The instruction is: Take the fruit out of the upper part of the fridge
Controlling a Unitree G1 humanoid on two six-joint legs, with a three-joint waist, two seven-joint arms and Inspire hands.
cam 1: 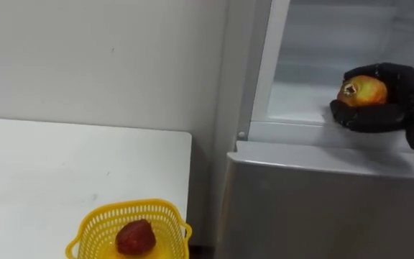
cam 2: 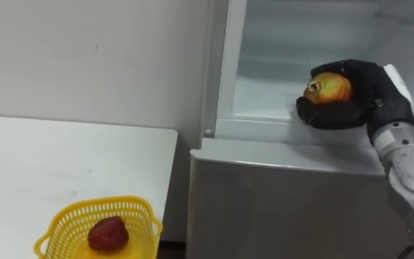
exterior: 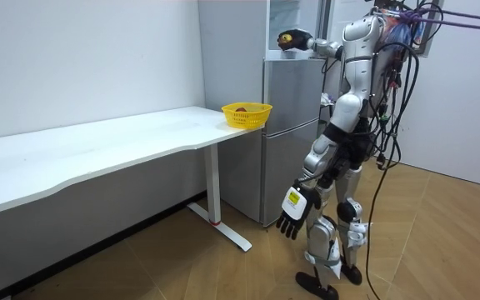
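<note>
fruit [cam 1: 363, 91], yellow-red, grasped in right hand [cam 1: 402, 85], fingers curled round it, at near edge of open upper fridge [cam 1: 304, 101] compartment, far right; contact with shelf cannot be told; left hand [exterior: 292, 218] hangs at robot's side, fingers relaxed; robot stands facing fridge; yellow basket [cam 1: 85, 232] on table [cam 1: 49, 158], left of fridge, holds red fruit [cam 1: 135, 237].

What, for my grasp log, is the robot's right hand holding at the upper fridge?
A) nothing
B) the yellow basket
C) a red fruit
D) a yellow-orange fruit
D: the right hand has fingers curled round a yellow-orange fruit at the upper fridge; the red fruit lies in the yellow basket.
</note>
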